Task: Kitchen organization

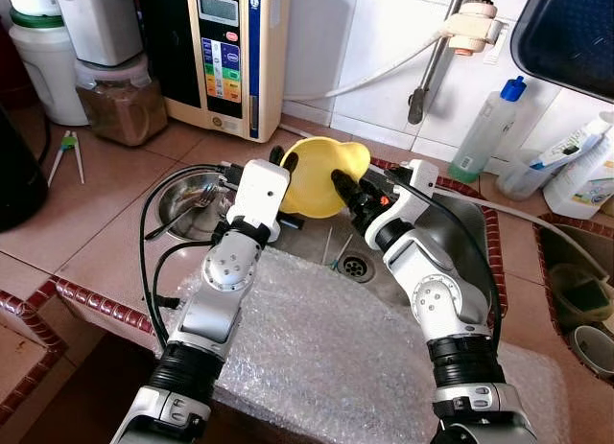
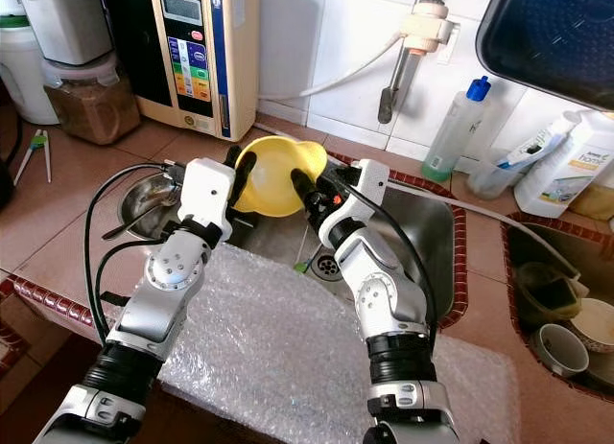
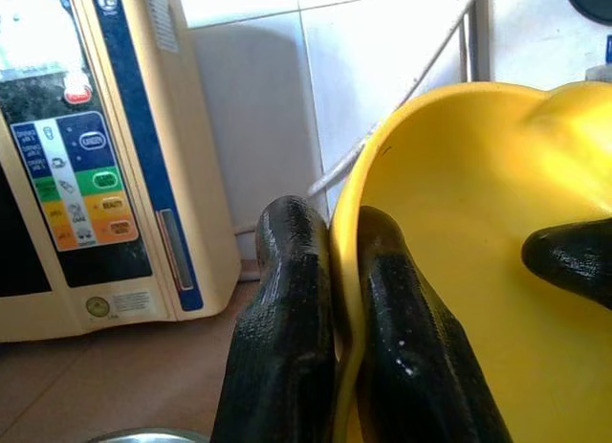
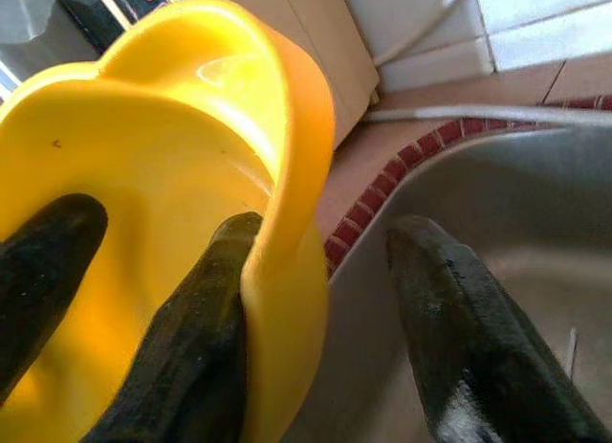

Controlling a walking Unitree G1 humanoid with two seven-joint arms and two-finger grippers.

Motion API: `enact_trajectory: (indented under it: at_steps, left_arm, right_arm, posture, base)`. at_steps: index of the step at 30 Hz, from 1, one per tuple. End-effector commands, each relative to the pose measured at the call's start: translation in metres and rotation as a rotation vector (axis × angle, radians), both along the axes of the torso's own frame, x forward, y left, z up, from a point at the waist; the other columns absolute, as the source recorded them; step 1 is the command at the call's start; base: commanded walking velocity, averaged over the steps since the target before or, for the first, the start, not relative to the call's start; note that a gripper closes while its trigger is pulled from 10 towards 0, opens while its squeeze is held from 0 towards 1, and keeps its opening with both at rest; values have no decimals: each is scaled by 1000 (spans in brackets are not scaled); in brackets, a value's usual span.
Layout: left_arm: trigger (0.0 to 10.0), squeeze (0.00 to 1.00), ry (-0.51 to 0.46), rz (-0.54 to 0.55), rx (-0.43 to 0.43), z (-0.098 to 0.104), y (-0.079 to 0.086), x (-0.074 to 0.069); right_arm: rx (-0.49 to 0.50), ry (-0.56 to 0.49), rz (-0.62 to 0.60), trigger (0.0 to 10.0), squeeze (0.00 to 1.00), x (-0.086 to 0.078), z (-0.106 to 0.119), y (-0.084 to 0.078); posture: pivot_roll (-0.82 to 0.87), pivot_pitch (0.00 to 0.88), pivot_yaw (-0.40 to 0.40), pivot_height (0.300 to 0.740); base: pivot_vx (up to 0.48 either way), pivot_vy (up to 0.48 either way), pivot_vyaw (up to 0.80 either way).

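A yellow plastic bowl (image 1: 321, 175) hangs tilted over the back left corner of the steel sink (image 1: 460, 223). My left gripper (image 1: 283, 159) is shut on the bowl's left rim, with one finger (image 3: 287, 319) outside the wall and the other inside. My right gripper (image 1: 355, 190) stands open across the right rim (image 4: 287, 223). One of its fingers (image 4: 191, 338) lies inside the bowl against the wall, and the other (image 4: 459, 328) is well apart over the sink.
Bubble wrap (image 1: 317, 358) covers the counter's front edge. A steel bowl with a fork (image 1: 192, 199) sits left of the sink, with a water machine (image 1: 225, 51) behind it. A bottle (image 1: 489, 128) and tubes stand at the back right. A second basin (image 1: 585, 310) holds cups.
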State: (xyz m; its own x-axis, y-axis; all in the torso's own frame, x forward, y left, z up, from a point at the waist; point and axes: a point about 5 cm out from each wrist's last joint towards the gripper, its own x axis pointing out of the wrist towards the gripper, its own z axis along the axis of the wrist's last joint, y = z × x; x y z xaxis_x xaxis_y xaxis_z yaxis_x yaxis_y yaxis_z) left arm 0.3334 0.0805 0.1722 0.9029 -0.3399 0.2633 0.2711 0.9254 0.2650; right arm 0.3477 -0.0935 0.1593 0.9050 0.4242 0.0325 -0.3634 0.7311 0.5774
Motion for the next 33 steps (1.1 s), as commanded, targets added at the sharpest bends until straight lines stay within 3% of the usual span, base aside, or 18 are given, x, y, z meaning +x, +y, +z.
enact_trajectory:
  at_steps: [1, 15, 21, 22, 23, 24, 25, 31, 33]
  left_arm:
    - [0, 0, -63, -13, -22, 12, -3, -2]
    - [0, 0, -57, -14, -14, 9, -1, -4]
    - [0, 0, -50, -38, -4, 9, -4, -4]
    - [1020, 0, -48, -50, -6, 8, -4, -4]
    - [1020, 0, -45, -59, -8, 8, -5, -5]
    - [3059, 310, -42, -62, -9, 8, -5, -5]
    - [10000, 1000, -26, -84, -22, 7, -6, -6]
    - [10000, 1000, 12, -163, -20, 3, -9, -8]
    - [10000, 1000, 16, -198, -25, 2, -10, -11]
  right_arm:
    - [-6, 54, -27, 0, 0, 1, -10, -11]
    - [-45, 93, 64, 0, 0, -4, -17, -4]
    - [-55, 116, 2, 0, 0, 0, -19, -12]
    - [-57, 114, -8, 0, 0, 1, -18, -13]
    - [-58, 114, -13, 0, 0, 1, -18, -13]
    - [-62, 113, -23, 0, 0, 2, -18, -14]
    - [-78, 123, -44, 0, 0, 2, -20, -17]
    - [-128, 125, -87, 0, 0, 4, -23, -21]
    - [-250, 84, -128, 0, 0, 6, -21, -25]
  posture:
    - [34, 0, -85, 740]
    - [40, 0, -88, 740]
    - [32, 0, -92, 740]
    - [32, 0, -88, 740]
    - [32, 0, -88, 740]
    - [32, 0, -88, 740]
    - [32, 0, -82, 740]
    - [27, 0, -76, 740]
    - [22, 0, -72, 740]
  base:
    - [0, 0, 0]
    - [0, 0, 0]
    - [0, 0, 0]
    - [0, 0, 0]
    - [0, 0, 0]
    - [0, 0, 0]
    - [0, 0, 0]
    - [0, 0, 0]
    - [0, 0, 0]
